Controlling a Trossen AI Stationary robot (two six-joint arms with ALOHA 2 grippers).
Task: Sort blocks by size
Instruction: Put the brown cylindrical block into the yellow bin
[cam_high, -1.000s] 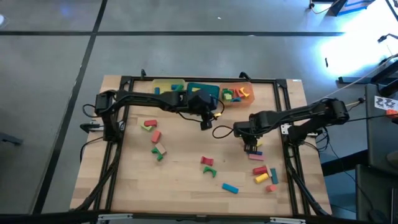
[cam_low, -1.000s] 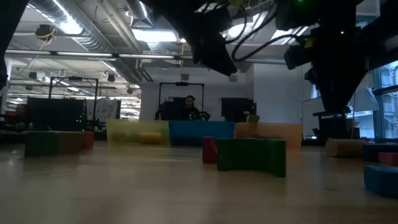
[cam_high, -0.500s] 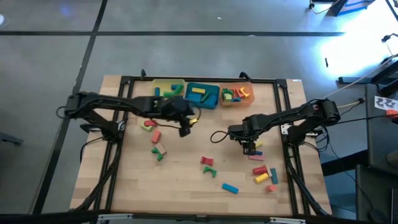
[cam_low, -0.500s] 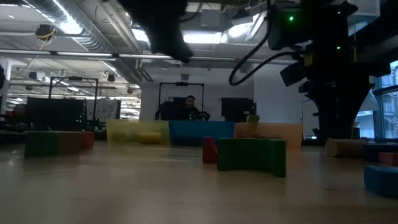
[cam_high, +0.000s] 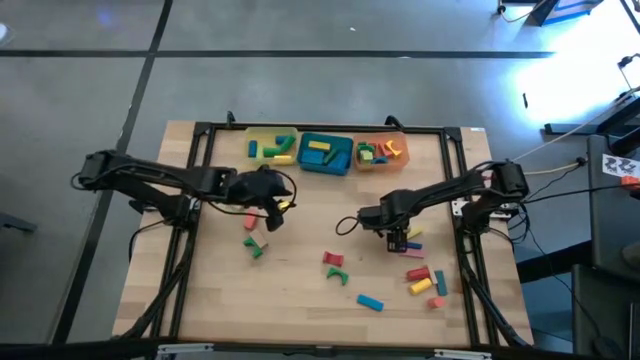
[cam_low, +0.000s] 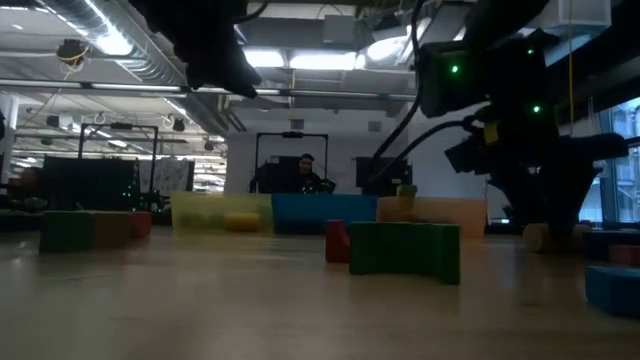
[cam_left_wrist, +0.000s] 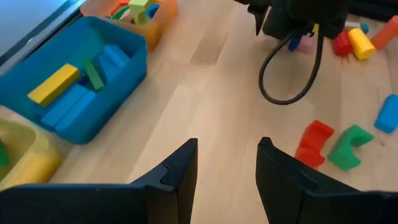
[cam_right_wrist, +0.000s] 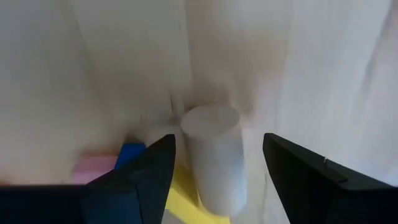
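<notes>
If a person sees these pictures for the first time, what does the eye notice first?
Probably the three trays at the table's far edge: yellow tray, teal tray, orange tray, each holding blocks. Next, the right gripper, open, straddling a pale cylinder among loose blocks on the table's right side.

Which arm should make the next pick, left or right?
Right, I'd say. The right hand is open, low over the table, with a tan cylinder standing between its fingers. The left hand is also open but has only bare wood between its fingers.
</notes>
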